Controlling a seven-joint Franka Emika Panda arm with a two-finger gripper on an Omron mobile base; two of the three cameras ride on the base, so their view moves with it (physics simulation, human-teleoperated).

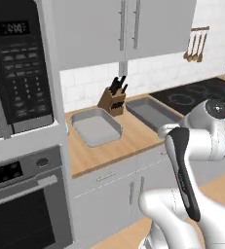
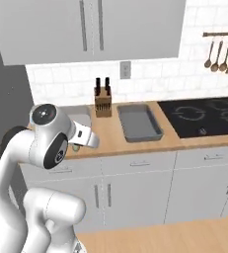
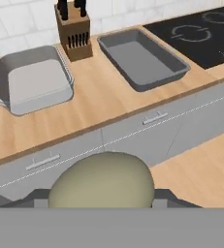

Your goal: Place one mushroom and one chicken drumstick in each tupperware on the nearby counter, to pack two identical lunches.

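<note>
From the left base view I see the long light-brown wooden counter (image 1: 133, 138) over pale grey cabinet fronts, with a light grey shallow rectangular tupperware (image 1: 96, 127) on it, a wooden knife block (image 1: 113, 99) just behind, and a darker grey tupperware (image 1: 153, 113) to its right beside the black stovetop (image 1: 196, 95); both containers look empty, and the white arm rises in the foreground. From the right base view I see the darker container (image 2: 139, 122) near the middle of the counter (image 2: 110, 136) and the light one (image 2: 81, 118) partly hidden behind the arm's elbow; a small greenish-tan shape under the arm's white link may be the held item, but it is too small to be sure. In the hand view, a round pale tan mushroom (image 3: 103, 183) sits large at the bottom, between the fingers of the gripper (image 3: 103, 196), which I judge is clasped around it, well short of the counter. Both containers lie ahead, the light one (image 3: 35, 82) on the left and the dark one (image 3: 142, 58) on the right. My worry is the smooth rounded cap: it could squirt out during the carry and drop to the floor, or, released too high, bounce off a raised rim.
</note>
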